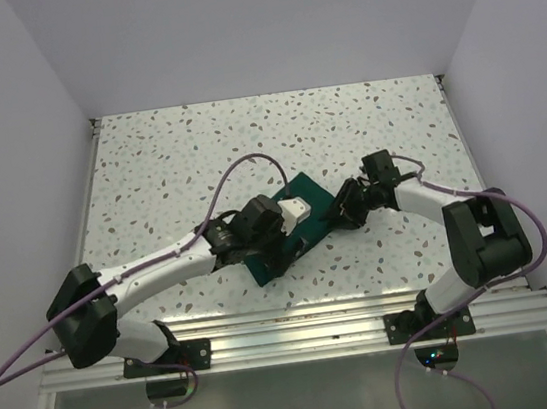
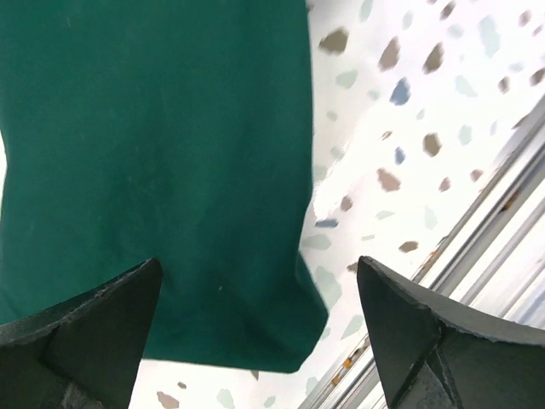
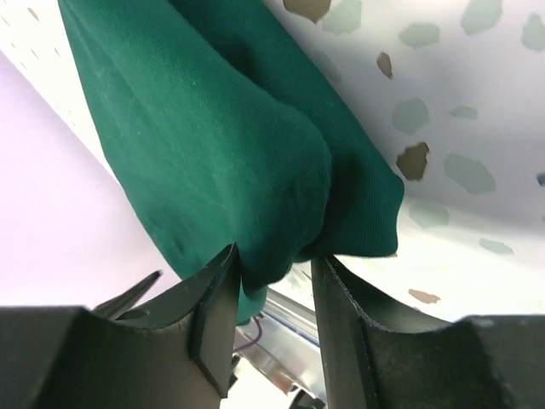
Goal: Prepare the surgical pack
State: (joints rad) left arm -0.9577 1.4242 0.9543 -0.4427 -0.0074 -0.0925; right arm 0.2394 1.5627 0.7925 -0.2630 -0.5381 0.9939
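From above, the left arm (image 1: 175, 263) lies right across the dark green drape (image 1: 314, 189). Much of the drape shows around the arm, and the left jaws are open above it. The right jaws are too dark and small to read where the right arm (image 1: 419, 195) meets the cloth. On the left wrist view the drape runs off the top and left edges, and the counter (image 2: 409, 111) speckles are smeared. On the right wrist view the fold's tip is buried between the jaws.
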